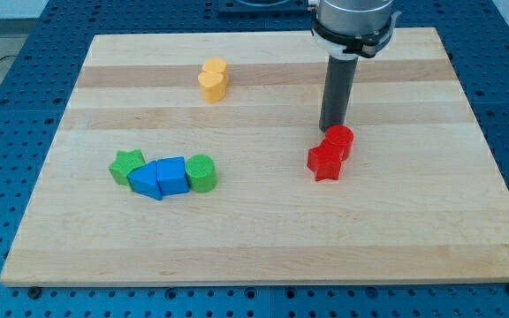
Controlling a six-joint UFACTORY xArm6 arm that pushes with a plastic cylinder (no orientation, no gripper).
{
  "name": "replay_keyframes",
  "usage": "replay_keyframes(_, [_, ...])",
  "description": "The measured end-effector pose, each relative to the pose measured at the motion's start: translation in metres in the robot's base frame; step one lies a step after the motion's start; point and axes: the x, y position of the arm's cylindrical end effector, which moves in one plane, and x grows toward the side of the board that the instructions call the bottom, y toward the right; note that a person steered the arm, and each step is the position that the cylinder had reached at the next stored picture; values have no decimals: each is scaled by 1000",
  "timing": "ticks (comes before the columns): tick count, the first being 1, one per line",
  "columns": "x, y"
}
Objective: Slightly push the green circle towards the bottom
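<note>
The green circle [201,172] stands on the wooden board at the lower left, at the right end of a row of blocks. It touches a blue block [172,176] on its left. A second blue block [147,182] and a green star [125,165] follow further left. My tip [330,130] is far to the right of the green circle, just above the red circle [338,140], which touches a red star [325,162].
A yellow heart [212,80] lies near the view's top, left of centre. The wooden board [263,238] lies on a blue perforated table. The arm's body [353,22] hangs over the board's top edge.
</note>
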Motion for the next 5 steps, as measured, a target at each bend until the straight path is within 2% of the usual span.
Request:
replay_keyframes(1, [-43, -30])
replay_keyframes(2, [-51, -111])
replay_keyframes(3, [-21, -177])
replay_keyframes(4, [33, -172])
replay_keyframes(5, [68, -166])
